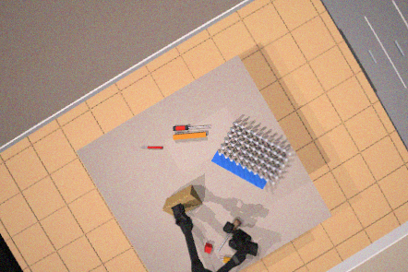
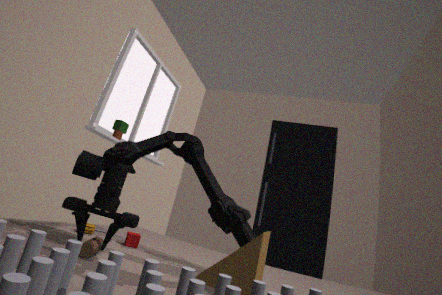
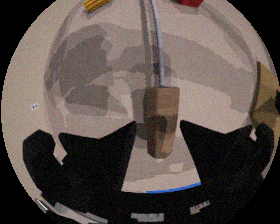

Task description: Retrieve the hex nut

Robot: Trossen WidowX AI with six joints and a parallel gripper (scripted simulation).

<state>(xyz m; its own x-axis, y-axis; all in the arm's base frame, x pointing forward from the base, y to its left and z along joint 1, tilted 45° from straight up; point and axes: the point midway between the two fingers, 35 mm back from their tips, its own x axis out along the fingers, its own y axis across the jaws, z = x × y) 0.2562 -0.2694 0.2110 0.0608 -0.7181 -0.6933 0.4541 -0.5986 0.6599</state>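
Observation:
A tool with a wooden handle (image 1: 237, 222) (image 2: 90, 249) (image 3: 163, 112) and a thin metal shaft (image 3: 159, 45) lies on the table. My gripper (image 2: 92, 244) (image 3: 158, 123) is partly open, with its fingertips on either side of the handle; visible gaps show in the wrist view and it does not grip the handle. The metal spacers (image 1: 254, 148) (image 2: 40, 271) stand in rows, with the blue taped strip (image 1: 239, 171) (image 3: 173, 190) along their front. The hex nut cannot be made out. The shaft's far end is cut off in the wrist view.
A red cube (image 1: 209, 248) (image 2: 132, 239) and a yellow object (image 1: 226, 259) (image 2: 90, 228) lie near the arm. A tan block (image 1: 185, 198) (image 2: 245, 263) stands beside the arm's base side. A red-and-black tool (image 1: 180, 128), an orange-handled tool (image 1: 190, 136) and a thin red tool (image 1: 155, 147) lie beyond.

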